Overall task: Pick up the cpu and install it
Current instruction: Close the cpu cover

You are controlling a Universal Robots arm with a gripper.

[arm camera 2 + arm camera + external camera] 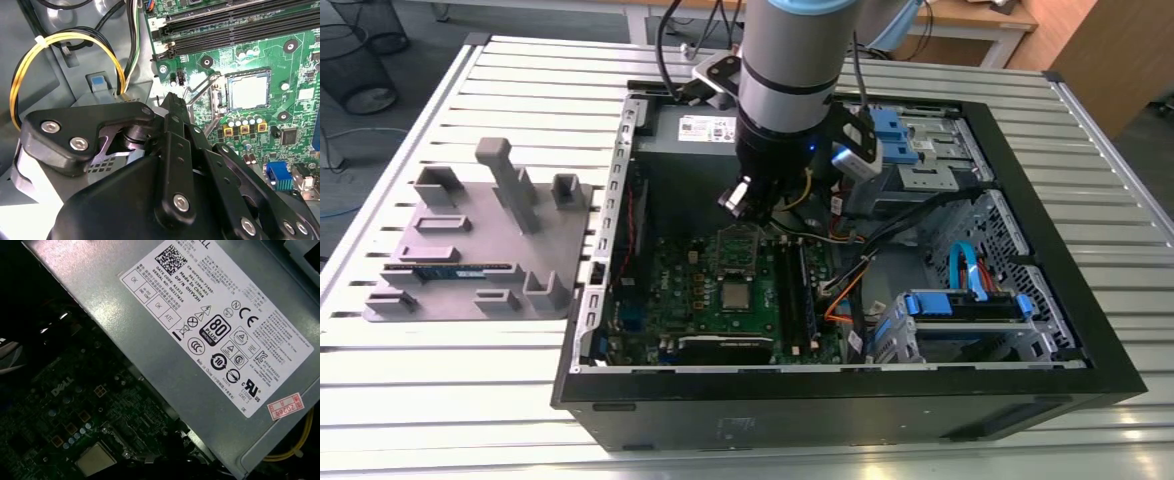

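Observation:
The cpu (738, 293) is a small square chip with a silver-grey top, lying flat in its socket on the green motherboard (680, 290) inside the open computer case. It also shows in both wrist views (248, 92) (95, 459). The socket's metal frame (738, 245) stands raised on the side toward the power supply, and its wire lever (200, 90) is swung up. My gripper (744, 203) hangs over that raised frame, between the socket and the power supply, with its tip (172, 100) close to the lever's end. It is apart from the cpu.
A grey power-supply box (700, 130) (200, 340) sits just behind the gripper. Yellow and black cables (30, 65) loop beside it. Black memory slots (235, 30) run next to the socket. Blue drive cages (961, 300) stand on the exterior view's right. A grey tray (467, 250) with a memory stick (447, 270) lies outside the case, on the exterior view's left.

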